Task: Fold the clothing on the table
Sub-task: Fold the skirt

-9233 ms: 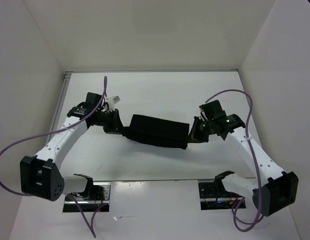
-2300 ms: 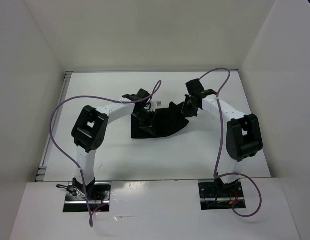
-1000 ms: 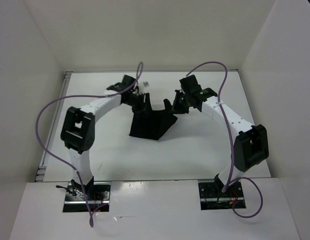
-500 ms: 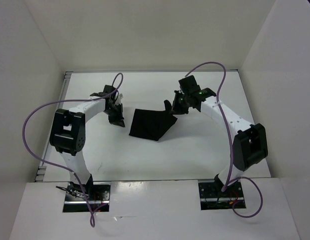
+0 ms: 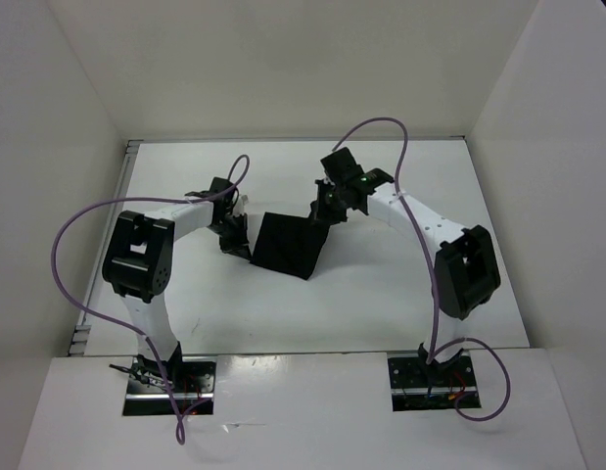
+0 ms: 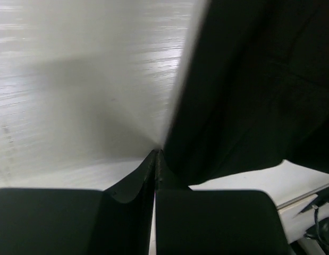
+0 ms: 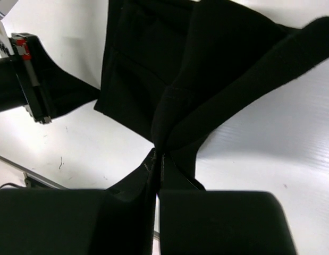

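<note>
Purple cables (image 5: 381,120) loop overhead. Left pincer (image 5: 236,240) is clenched at the clothing's (image 5: 288,245) left edge, and right pincer (image 5: 317,209) is grasping its far corner — the clothing roughly square in shape on the table (image 5: 381,294).

1. Clothing (image 5: 288,245) lies mid-table (image 5: 381,294), between the two grippers.
2. Left gripper (image 5: 236,238) sits at the clothing's left edge, touching it.
3. Right gripper (image 5: 320,209) is at its far right corner, on the fabric.
4. Arm bases stand at the table's near edge, left and right of the clothing.
</note>
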`<state>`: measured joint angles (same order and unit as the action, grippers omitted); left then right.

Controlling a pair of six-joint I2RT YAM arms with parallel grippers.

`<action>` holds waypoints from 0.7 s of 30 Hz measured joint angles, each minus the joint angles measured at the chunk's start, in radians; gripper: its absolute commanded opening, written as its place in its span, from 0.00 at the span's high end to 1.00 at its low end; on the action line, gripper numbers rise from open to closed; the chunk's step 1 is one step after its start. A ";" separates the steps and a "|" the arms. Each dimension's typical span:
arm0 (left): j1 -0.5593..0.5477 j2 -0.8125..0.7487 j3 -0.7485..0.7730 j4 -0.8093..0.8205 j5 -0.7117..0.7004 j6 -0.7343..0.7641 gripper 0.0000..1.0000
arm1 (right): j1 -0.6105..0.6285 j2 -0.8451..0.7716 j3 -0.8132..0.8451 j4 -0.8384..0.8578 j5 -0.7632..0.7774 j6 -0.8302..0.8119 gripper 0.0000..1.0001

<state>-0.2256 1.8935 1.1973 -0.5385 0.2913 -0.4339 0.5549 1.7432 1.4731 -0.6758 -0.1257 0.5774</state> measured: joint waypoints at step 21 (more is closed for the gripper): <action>-0.002 0.029 -0.001 0.061 0.111 -0.042 0.97 | 0.156 0.346 0.271 0.001 -0.056 -0.017 1.00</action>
<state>-0.2276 1.9221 1.1961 -0.4770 0.4019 -0.4755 0.7109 2.0888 1.7439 -0.6746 -0.1814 0.5602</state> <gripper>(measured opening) 0.032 0.010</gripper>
